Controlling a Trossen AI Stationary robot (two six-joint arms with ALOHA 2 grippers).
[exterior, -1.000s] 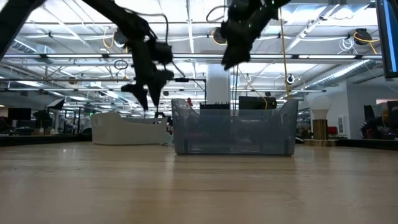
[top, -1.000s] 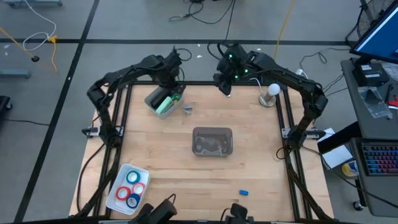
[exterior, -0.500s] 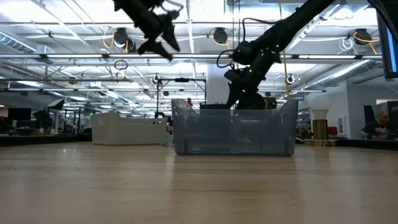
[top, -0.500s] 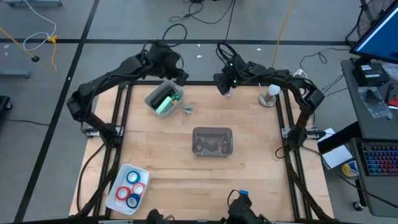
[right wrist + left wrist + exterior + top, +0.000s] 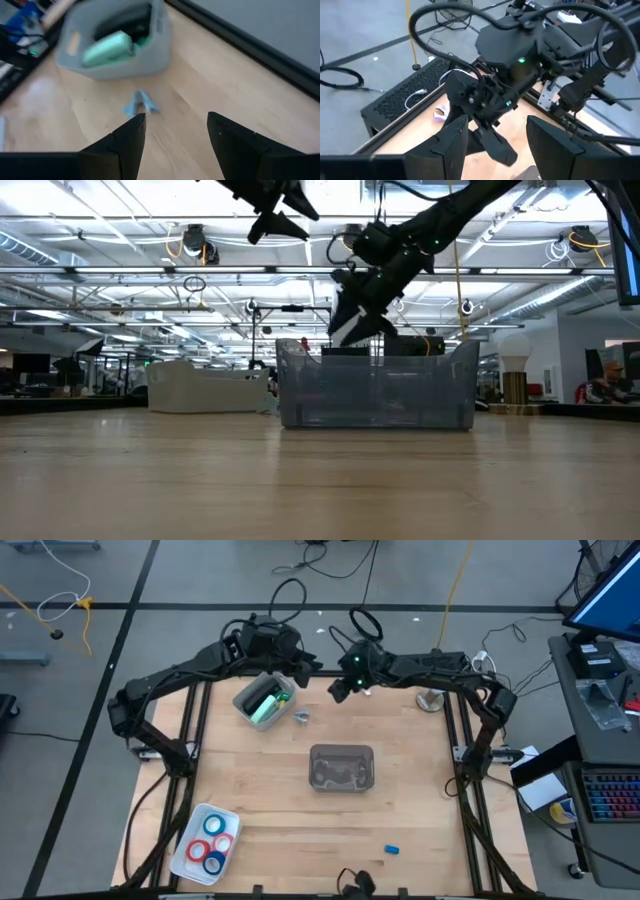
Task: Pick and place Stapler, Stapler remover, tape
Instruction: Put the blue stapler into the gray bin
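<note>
Both claws empty, fingers spread, up in the air near table's 12 o'clock edge. Left claw and right claw sit close together. Stapler lies in grey bin at 11 o'clock. Stapler remover on table just beside bin. Tape in white tray at 7 o'clock. Clear box at centre.

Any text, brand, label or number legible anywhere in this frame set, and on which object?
No readable text in any view.
Stapler in the grey bin: no marking shows.
Tape rolls in the white tray: too small to read any print.
Monitor and keyboard off the table's right side: nothing resolvable.
Clear bin: no label visible.
</note>
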